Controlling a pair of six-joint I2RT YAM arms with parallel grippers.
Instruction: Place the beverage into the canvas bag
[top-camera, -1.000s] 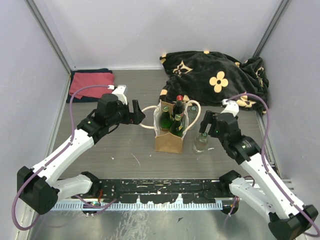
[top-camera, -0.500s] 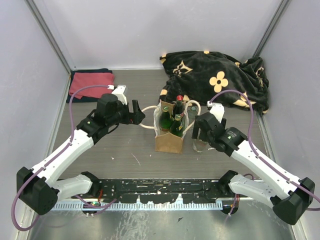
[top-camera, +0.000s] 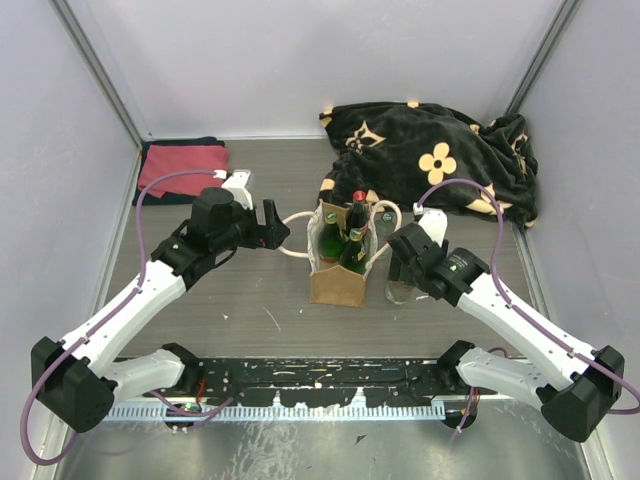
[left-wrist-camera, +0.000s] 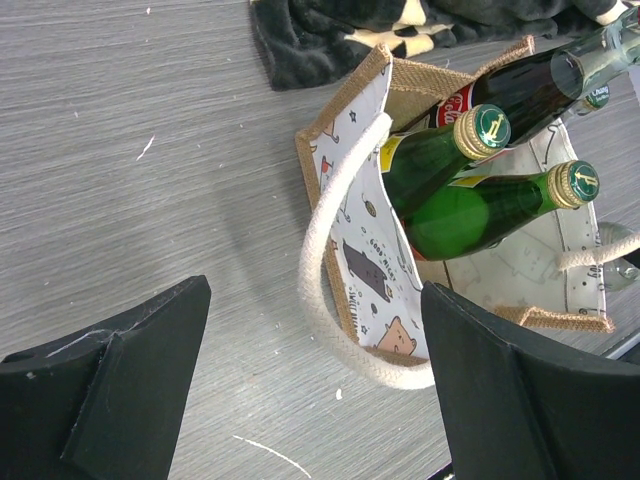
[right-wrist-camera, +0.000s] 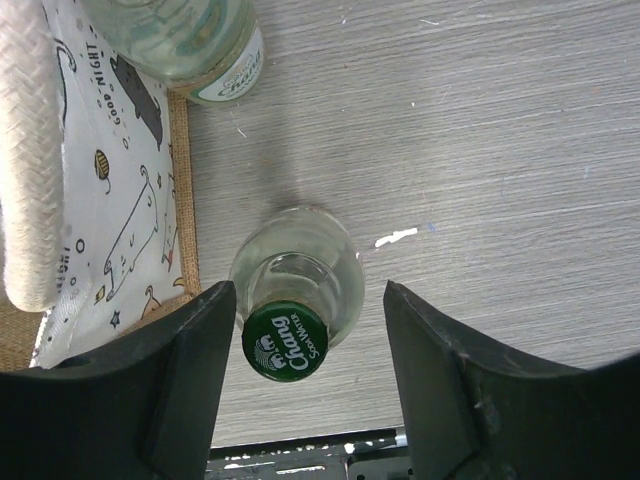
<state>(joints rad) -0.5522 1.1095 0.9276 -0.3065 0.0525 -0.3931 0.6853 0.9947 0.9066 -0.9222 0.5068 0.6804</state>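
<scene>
Right hand (right-wrist-camera: 307, 292) moved over clear bottle (right-wrist-camera: 298, 262), jaws apart, straddling it, unclamped.

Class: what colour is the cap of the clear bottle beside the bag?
Green cap, white print; clearest in the right wrist view.

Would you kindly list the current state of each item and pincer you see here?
canvas bag, upright, mouth open, holding bottles.
green bottles, capped, leaning inside the bag.
clear Chang bottle, capped, upright on the table beside the bag, between the right pincer's fingers.
right pincer, open, straddling that bottle's neck.
left pincer, open, empty.
red towel, folded.
black floral blanket, crumpled.
</scene>
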